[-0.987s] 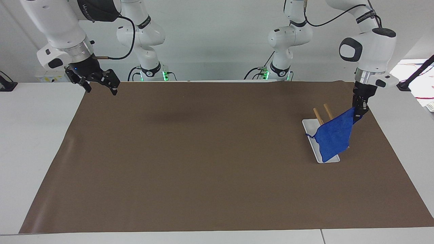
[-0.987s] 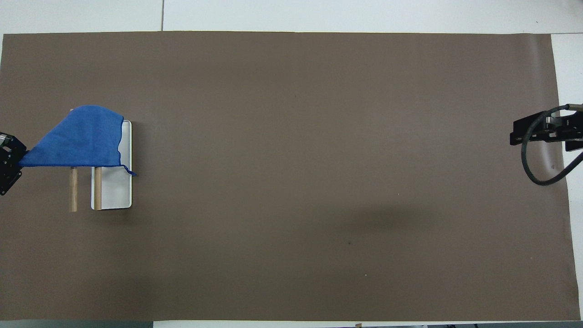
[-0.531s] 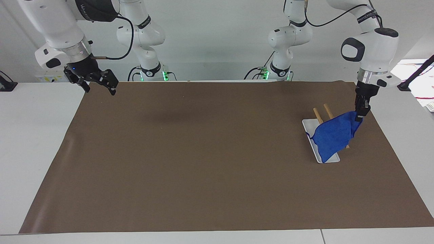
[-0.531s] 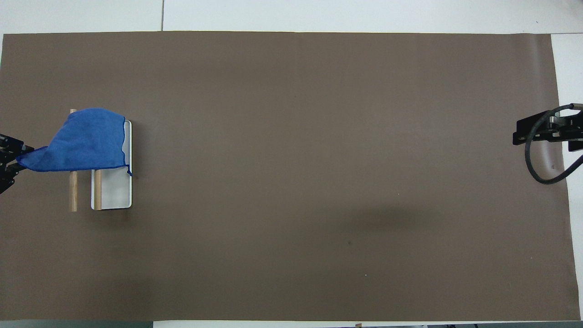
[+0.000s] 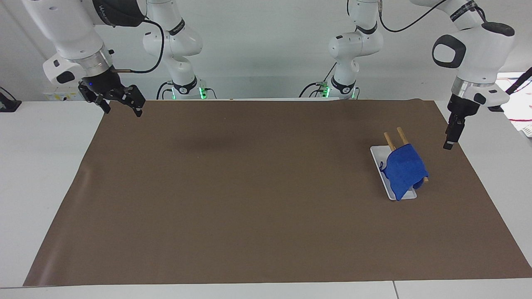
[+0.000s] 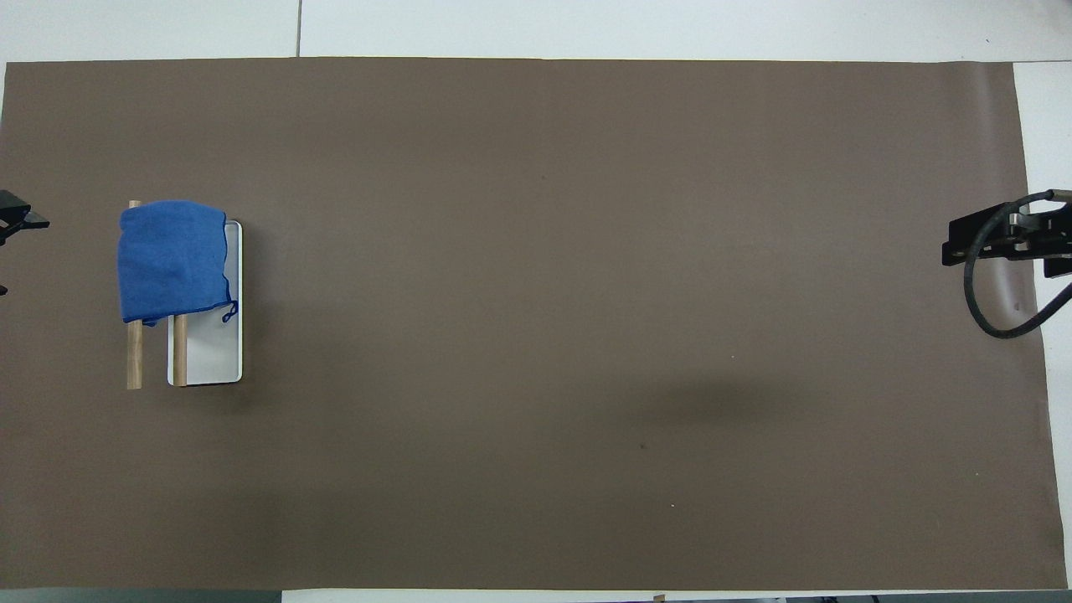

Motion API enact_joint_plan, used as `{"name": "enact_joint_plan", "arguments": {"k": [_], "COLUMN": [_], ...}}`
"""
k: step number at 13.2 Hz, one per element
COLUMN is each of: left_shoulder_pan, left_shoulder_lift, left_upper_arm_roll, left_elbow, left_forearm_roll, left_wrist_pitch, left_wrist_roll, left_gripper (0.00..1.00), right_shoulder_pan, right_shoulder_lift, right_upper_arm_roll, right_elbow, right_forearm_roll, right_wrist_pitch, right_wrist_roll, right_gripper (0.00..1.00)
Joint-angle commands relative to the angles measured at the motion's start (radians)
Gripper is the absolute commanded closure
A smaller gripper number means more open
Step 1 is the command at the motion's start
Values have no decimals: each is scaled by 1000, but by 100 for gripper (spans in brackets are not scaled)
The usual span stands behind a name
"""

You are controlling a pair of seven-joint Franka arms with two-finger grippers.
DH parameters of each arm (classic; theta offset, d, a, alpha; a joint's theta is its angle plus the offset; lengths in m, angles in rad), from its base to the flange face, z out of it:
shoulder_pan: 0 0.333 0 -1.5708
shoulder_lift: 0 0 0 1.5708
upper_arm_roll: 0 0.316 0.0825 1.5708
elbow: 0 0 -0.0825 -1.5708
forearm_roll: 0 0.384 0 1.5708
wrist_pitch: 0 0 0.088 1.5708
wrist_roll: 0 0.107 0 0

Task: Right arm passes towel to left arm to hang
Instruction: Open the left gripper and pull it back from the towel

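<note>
The left pincer has just let go, fingers apart beside the rack, so the towel hangs there, while the right pincer waits, apart.

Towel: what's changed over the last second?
Left gripper let go of the towel and rose clear toward its own end of the table. The freed corner dropped; the towel now hangs over the rack. Right gripper barely moved, open, waiting.
</note>
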Motion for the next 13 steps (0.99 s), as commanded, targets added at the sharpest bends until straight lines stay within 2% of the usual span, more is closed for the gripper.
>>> {"name": "enact_joint_plan", "arguments": {"k": [1,4,7,13], "left_shoulder_pan": [-55,-138,-178,-178], "left_shoulder_lift": [21,47,58,122], "left_upper_arm_roll": [1,1,-2,0], "left_elbow": [71,159,211,381], "left_forearm_roll": [15,15,13,1], "left_wrist_pitch": [-96,-229,-306,-516], "left_wrist_roll": [191,305,397,501], "left_gripper": [0,0,0,0], "right_shoulder_pan": [-14,-17,-15,-17], "right_shoulder_lift": [-13,-11,-13,-11], "right_upper_arm_roll": [10,10,10,10], "right_elbow": [-14,-14,-16,-16], "right_forearm_roll": [1,1,1,1], "right_wrist_pitch": [6,11,8,9], "right_wrist_roll": [-16,-16,-16,-16], "right_gripper": [0,0,0,0]}}
